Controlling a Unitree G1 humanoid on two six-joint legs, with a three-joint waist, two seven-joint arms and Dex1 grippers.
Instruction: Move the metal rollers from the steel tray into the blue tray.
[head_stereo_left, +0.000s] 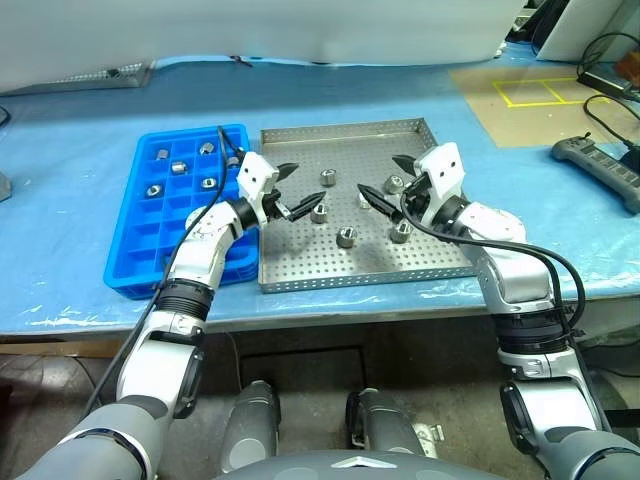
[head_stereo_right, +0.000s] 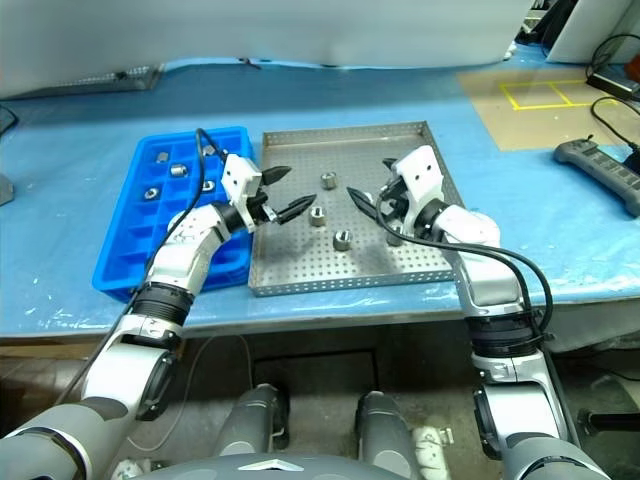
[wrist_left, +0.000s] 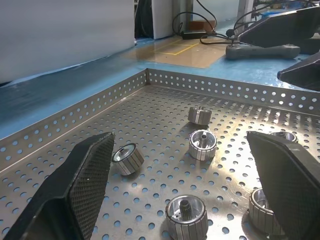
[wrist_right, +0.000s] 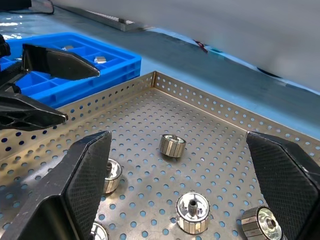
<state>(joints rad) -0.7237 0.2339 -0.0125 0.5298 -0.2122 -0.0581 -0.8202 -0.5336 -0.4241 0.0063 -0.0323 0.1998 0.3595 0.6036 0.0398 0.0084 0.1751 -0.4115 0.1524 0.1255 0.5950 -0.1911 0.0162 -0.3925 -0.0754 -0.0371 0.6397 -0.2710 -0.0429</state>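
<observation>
Over the steel tray (head_stereo_left: 345, 275), the left gripper (head_stereo_left: 293, 190) hangs spread wide with nothing between its black fingers, just inside the tray's left rim, and the right gripper (head_stereo_left: 386, 181) hangs equally wide and empty over the tray's right half, the two pointing toward each other. Between and beneath them the metal rollers (head_stereo_left: 346, 237) lie loose on the tray's perforated floor: one near the tray's middle toward the back (head_stereo_left: 328, 179), one beside the left gripper's tips (head_stereo_left: 319, 212), and others close under the right gripper (head_stereo_left: 400, 232). None is touched by a finger. The blue tray (head_stereo_left: 140, 255) sits just left of the steel tray, nearly against its rim, with a few rollers already in its far compartments (head_stereo_left: 180, 167). Both trays rest on a blue-covered surface (head_stereo_left: 80, 130). Well right of the steel tray, a grey handheld controller (head_stereo_left: 600, 170) with cables lies by a brown mat with yellow tape (head_stereo_left: 530, 92).
</observation>
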